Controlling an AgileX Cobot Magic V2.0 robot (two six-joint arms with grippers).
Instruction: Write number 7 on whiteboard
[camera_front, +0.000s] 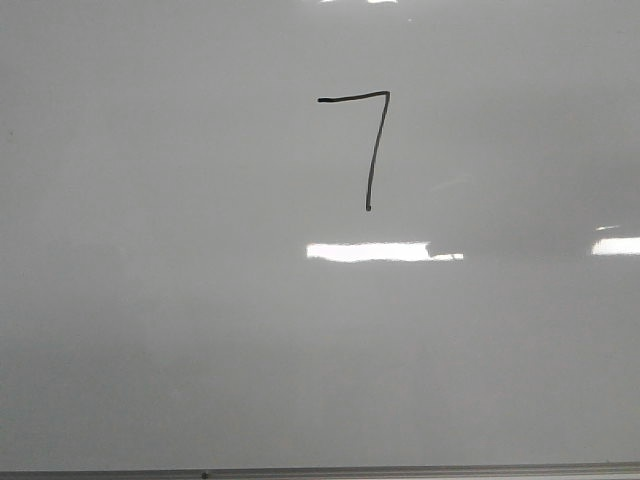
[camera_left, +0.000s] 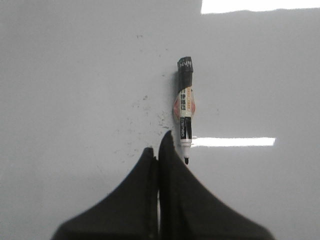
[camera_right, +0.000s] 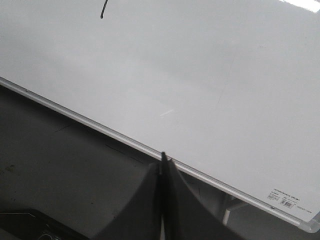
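A thin black number 7 (camera_front: 377, 150) is drawn on the whiteboard (camera_front: 160, 300), slightly above and right of the middle of the front view; neither gripper shows there. In the left wrist view a black-and-white marker (camera_left: 185, 107) lies flat on the whiteboard (camera_left: 75, 75), its bare tip pointing toward my left gripper (camera_left: 159, 150). That gripper is shut with nothing between its fingers, and the marker tip lies just beside one finger. My right gripper (camera_right: 163, 159) is shut and empty over the board's metal edge (camera_right: 100, 129). The lower end of the 7's downstroke (camera_right: 103, 10) shows far from it.
Small ink specks (camera_left: 145, 115) dot the board near the marker. Bright glare bars (camera_front: 370, 251) cross the board. Beyond the metal edge lies a dark surface (camera_right: 60, 170). A small printed label (camera_right: 283, 198) sits in the board's corner.
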